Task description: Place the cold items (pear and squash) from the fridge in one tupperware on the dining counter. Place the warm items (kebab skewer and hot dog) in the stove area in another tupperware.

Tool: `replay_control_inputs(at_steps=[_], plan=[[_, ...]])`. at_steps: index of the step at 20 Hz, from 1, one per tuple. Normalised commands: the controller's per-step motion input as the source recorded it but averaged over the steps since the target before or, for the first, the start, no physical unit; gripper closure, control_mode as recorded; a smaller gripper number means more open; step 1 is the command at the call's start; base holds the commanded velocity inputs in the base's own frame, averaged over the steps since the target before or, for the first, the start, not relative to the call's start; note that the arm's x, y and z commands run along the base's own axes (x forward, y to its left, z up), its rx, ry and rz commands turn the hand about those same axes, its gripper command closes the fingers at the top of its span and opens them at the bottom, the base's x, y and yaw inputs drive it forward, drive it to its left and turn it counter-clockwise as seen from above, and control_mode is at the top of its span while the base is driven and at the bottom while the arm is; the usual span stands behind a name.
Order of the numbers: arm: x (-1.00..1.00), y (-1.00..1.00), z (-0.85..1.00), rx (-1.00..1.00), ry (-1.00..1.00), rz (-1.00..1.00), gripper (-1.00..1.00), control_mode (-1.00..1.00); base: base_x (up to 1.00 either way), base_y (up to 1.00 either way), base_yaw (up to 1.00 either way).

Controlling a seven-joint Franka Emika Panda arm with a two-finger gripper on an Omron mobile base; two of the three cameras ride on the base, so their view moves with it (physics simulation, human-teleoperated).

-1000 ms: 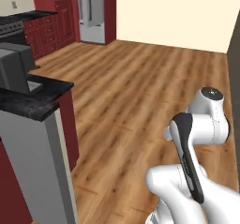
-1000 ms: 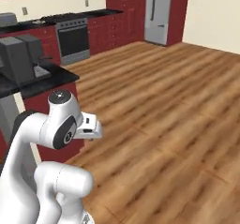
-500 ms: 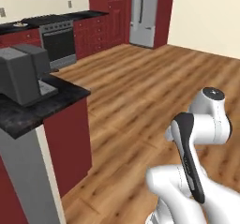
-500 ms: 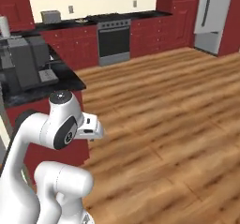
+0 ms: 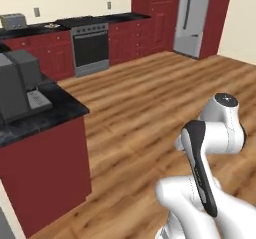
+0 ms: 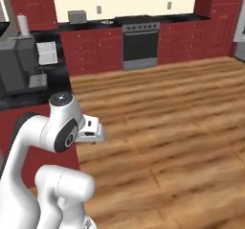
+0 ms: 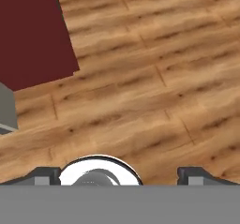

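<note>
The fridge [image 5: 192, 18] stands shut at the far end of the room, tall and grey between dark red cabinets. The stove [image 5: 91, 43] [image 6: 140, 43] sits in the back counter run. The end of the dining counter [image 5: 55, 114], black marbled on a dark red base, is close on the left. My gripper [image 7: 119, 175] points down at the wooden floor, open, with nothing between its fingertips [image 7: 44, 175]. The arm is folded close over the base [image 6: 62, 127]. Pear, squash, kebab skewer, hot dog and both tupperwares are out of view.
A grey coffee machine [image 5: 20, 83] [image 6: 19, 70] stands on the near counter. A toaster [image 6: 76, 16] and a paper towel roll [image 6: 22, 24] sit on the back counter. Open wooden floor [image 5: 150, 98] stretches toward the stove and fridge.
The whole scene has swung sideways in both base views, so the base has turned. The stove and back counter have shifted to the right in view. The arm's pose has not changed.
</note>
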Motion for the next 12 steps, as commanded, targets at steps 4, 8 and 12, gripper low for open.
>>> replay_control_inputs(at_steps=[4, 8, 12], plan=[[0.0, 0.0, 0.0, 0.0, 0.0, 0.0, -1.0, 1.0, 0.81, -0.58, 0.49], [0.0, 0.0, 0.0, 0.0, 0.0, 0.0, -1.0, 1.0, 0.84, -0.46, 0.55], [0.0, 0.0, 0.0, 0.0, 0.0, 0.0, -1.0, 1.0, 0.87, -0.46, 0.55]])
